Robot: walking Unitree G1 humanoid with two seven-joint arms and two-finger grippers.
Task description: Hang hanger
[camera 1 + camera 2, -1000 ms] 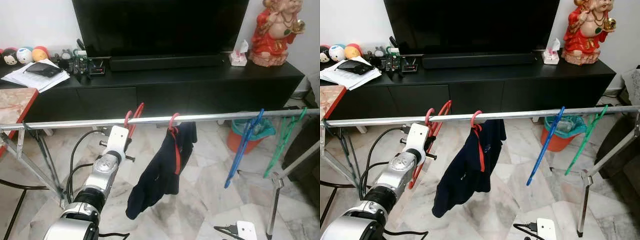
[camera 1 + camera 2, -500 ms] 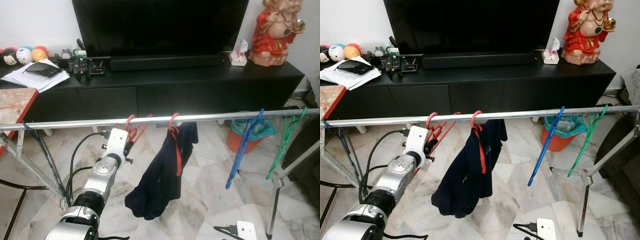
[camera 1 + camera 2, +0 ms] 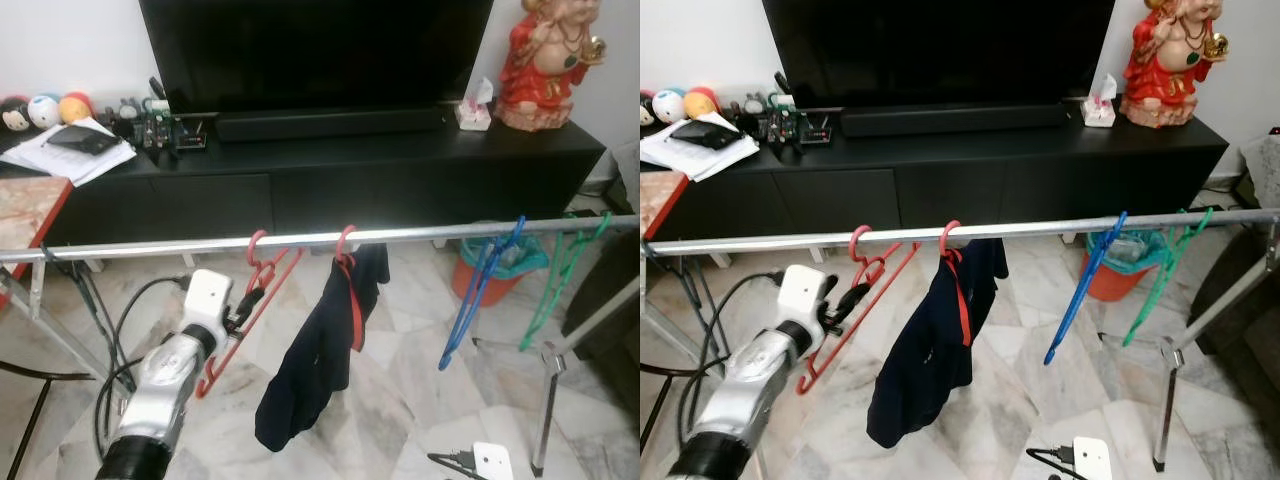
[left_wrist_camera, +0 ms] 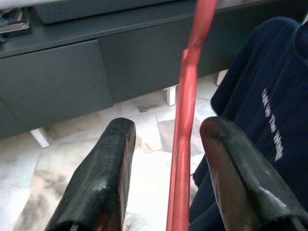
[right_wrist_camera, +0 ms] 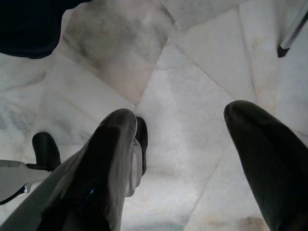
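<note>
The red hanger (image 3: pixel 250 300) hooks over the rail (image 3: pixel 420 234), just ahead of the left end effector (image 3: pixel 243 304). Its wrist view has spread fingers (image 4: pixel 103 178) flanking the hanger bar, untouched, beside a navy shirt (image 4: pixel 260 125). The right end effector (image 5: pixel 183 159), spread, hangs over marble floor (image 5: pixel 202 91).

Through the left wrist camera I see my left gripper (image 4: pixel 166 159) with its fingers (image 4: pixel 103 178) spread apart, a red hanger (image 4: pixel 185 130) bar running between them without touching. A navy shirt (image 4: pixel 260 110) hangs beside it, a dark cabinet (image 4: pixel 96 72) behind.
</note>
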